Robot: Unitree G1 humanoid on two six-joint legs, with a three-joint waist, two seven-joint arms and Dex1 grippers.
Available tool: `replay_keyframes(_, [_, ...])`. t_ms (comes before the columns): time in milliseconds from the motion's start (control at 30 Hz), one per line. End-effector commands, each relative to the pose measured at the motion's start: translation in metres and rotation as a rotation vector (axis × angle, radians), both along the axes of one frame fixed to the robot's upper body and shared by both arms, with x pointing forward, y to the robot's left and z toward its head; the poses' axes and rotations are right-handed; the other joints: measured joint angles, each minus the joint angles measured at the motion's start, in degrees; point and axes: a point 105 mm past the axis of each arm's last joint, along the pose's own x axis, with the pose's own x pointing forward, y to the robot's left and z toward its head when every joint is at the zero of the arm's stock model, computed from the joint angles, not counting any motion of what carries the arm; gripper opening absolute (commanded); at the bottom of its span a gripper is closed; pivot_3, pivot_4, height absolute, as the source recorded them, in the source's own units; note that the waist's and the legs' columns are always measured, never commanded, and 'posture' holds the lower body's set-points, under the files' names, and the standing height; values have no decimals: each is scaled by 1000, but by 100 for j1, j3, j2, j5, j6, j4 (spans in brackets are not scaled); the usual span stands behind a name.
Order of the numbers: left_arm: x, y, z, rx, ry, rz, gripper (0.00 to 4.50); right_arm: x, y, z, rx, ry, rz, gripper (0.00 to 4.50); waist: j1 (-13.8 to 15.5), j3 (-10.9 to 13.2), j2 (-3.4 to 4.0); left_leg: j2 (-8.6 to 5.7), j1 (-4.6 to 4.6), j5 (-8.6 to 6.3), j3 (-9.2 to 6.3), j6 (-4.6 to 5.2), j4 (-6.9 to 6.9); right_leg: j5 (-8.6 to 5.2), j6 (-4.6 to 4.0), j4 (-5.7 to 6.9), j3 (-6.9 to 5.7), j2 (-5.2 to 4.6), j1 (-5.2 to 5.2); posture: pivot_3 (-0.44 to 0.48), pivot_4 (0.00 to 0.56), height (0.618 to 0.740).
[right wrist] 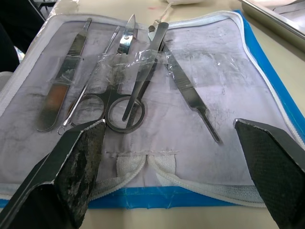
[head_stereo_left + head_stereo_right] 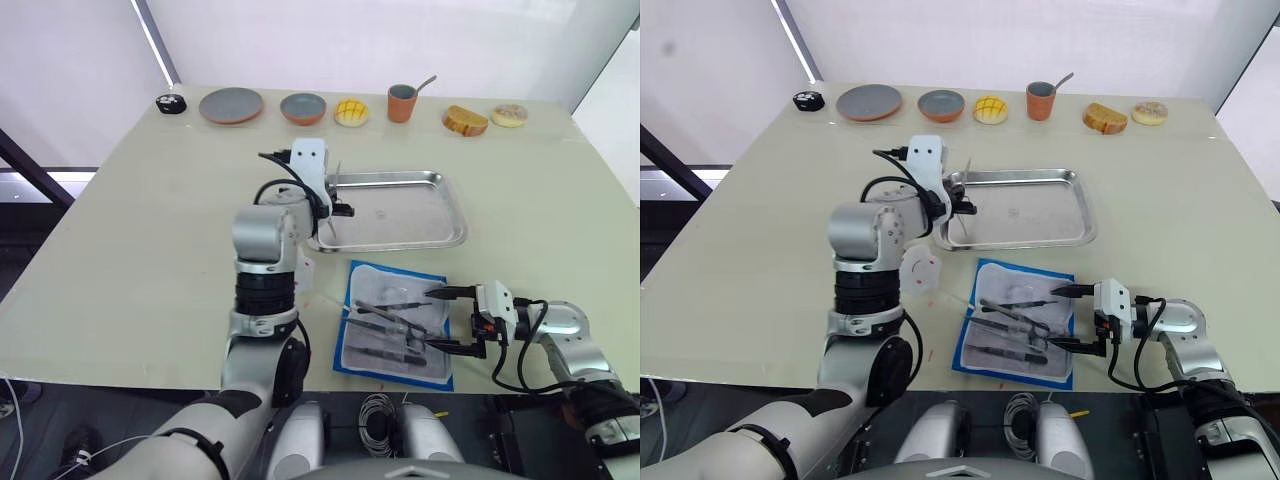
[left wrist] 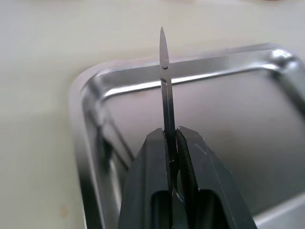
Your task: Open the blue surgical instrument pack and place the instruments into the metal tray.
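Clamping a slim pair of scissors (image 3: 165, 81) between its two black fingers, the left gripper (image 3: 174, 143) hangs over the left end of the metal tray (image 2: 445, 190), blade tips pointing past the rolled rim. Tray floor looks bare.

Right gripper (image 2: 447, 320): fingers wide apart, set at the right edge of the blue surgical instrument pack (image 2: 430, 275), which lies flat and open on the table (image 2: 150, 230), just in front of the tray. Wrist view: the remaining instruments (image 1: 126, 71) rest on the grey-white lining: ring-handled scissors, forceps (image 1: 145, 76), a flat-handled blade holder (image 1: 64, 76), a slim probe-like tool (image 1: 193, 98). A clear film strip crosses several of them.

Judgement: the instruments are stiff, light, smooth steel, likely slippery in the pads. Best taken mid-shaft, across the flat sides. The lining is soft and may lift with a tool; the film may snag.
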Motion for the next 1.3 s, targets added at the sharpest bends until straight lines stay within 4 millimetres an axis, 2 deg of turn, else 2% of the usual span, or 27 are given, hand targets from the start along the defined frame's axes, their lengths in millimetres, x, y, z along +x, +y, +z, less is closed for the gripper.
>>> replay_keyframes(33, [7,-18,2,18,-58,42,8,-23,-13,-40,-128,181,-2,4500,4,0,0,-4,0,0,0,0,-1,0,1,-1,-1,-5,0,0,150,740])
replay_keyframes(167, [12,-31,-14,-11,-20,81,8,-24,-14,-38,-132,183,3,4500,18,1,2,-15,-3,0,-1,-1,-2,1,5,-4,-7,-25,0,0,150,740])
replay_keyframes(433, [13,-34,-28,-10,9,112,8,-26,-14,-36,-135,184,0,4500,32,5,6,-31,-10,0,-3,0,-9,0,12,-6,-11,-37,-7,0,150,740])
replay_keyframes(1133, [8,-53,-29,-67,45,49,8,-25,-12,-36,-128,186,-5,4500,36,6,8,-35,-12,3,-6,-6,-9,-2,16,-8,-14,-37,-7,0,150,740])
replay_keyframes(1200, [9,-54,-29,-71,46,43,835,-25,-12,-36,-129,186,-5,4500,37,6,8,-35,-12,4,-6,-7,-9,-2,16,-8,-14,-37,-7,0,150,740])
replay_keyframes(1233, [8,-55,-30,-74,48,40,1102,-25,-13,-36,-129,187,-6,4500,36,6,8,-36,-12,4,-6,-7,-9,-2,16,-8,-14,-37,-7,0,150,740])
replay_keyframes(1300, [9,-56,-29,-76,47,38,2049,-25,-13,-36,-131,186,-7,4500,36,7,8,-36,-12,5,-5,-8,-9,-2,16,-8,-14,-37,-7,0,150,740])
